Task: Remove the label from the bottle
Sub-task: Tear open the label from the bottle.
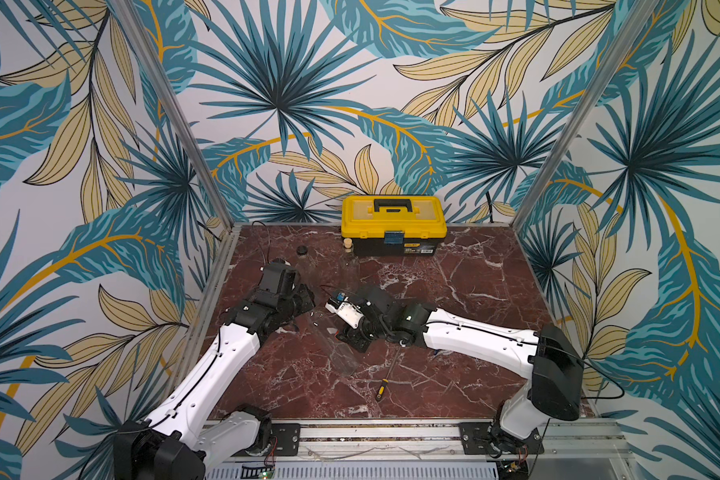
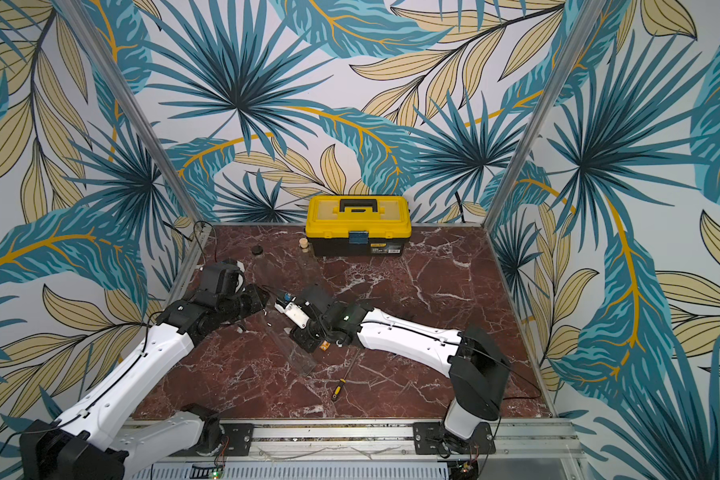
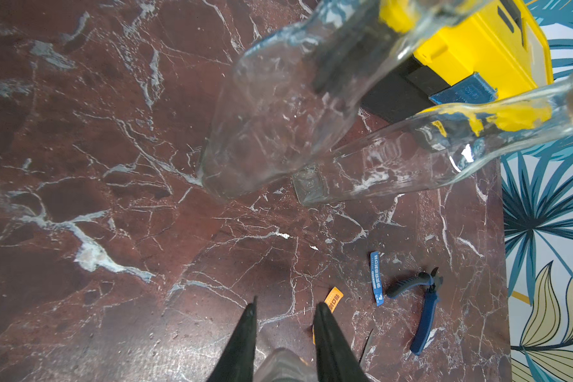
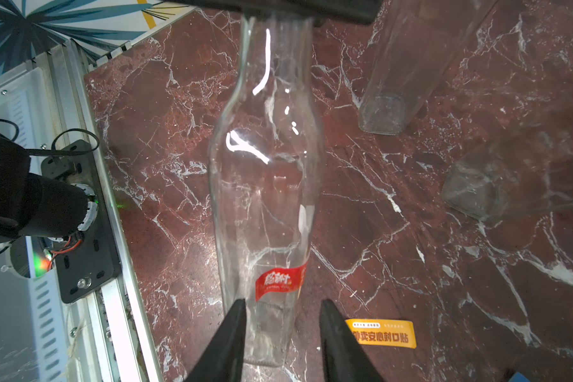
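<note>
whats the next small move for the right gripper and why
Probably ease the right gripper forward onto the red label and pinch one edge of it. The label is stuck low on the bottle, just ahead of the parted jaws. The left gripper is shut on the neck, so the bottle looks steadied for a peel.

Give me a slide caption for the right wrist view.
Open right gripper straddles the base of the bottle, near its red label; an orange sticker lies on the table.

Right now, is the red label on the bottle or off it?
On. The red label sticks to the bottle near its base.
</note>
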Motion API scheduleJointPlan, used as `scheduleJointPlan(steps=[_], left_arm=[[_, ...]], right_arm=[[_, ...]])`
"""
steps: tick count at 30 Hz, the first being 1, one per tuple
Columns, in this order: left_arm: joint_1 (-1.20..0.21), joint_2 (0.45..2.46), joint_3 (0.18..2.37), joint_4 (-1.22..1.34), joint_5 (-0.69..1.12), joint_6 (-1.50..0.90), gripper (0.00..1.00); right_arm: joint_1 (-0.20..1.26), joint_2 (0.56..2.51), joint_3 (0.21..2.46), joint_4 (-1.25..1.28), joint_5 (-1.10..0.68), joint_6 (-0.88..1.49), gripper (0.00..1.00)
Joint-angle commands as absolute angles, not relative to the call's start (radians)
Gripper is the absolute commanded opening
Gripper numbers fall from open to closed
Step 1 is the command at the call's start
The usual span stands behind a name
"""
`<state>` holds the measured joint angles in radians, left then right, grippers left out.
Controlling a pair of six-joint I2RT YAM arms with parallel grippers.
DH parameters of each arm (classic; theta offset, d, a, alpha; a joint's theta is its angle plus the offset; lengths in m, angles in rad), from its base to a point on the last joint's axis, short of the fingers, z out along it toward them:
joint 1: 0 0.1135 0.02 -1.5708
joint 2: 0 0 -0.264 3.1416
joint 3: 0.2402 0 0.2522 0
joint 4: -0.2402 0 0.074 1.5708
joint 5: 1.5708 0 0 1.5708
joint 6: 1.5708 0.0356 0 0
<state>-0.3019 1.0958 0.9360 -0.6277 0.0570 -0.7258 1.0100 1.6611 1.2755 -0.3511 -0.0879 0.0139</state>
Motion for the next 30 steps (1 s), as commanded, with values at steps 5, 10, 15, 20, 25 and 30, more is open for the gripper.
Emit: scheduleJointPlan(steps=[5, 10, 15, 20, 25, 30], left_arm=[[-0.285, 1.086, 0.945, -0.640, 0.031, -0.731, 0.00], [-0.282, 1.086, 0.945, -0.640, 0.025, -0.729, 0.00], [-0.275, 1.089, 0.948, -0.640, 0.027, -0.724, 0.00], [-0.270, 1.095, 0.951, -0.639, 0.034, -0.719, 0.00], [-0.267, 1.104, 0.958, -0.640, 0.041, -0.713, 0.00], [-0.265, 1.109, 0.960, -0.640, 0.048, -0.713, 0.00]], right_arm=[[1.035, 1.662, 1.262, -0.350, -0.052, 0.026, 0.40], [1.048, 1.678, 1.278, -0.368, -0.047, 0.035, 0.41], [1.054, 1.719, 1.301, -0.373, -0.025, 0.049, 0.41], [1.054, 1.747, 1.317, -0.370, -0.006, 0.064, 0.41], [1.055, 1.758, 1.328, -0.367, 0.011, 0.070, 0.40], [1.055, 1.758, 1.334, -0.359, 0.029, 0.070, 0.37]])
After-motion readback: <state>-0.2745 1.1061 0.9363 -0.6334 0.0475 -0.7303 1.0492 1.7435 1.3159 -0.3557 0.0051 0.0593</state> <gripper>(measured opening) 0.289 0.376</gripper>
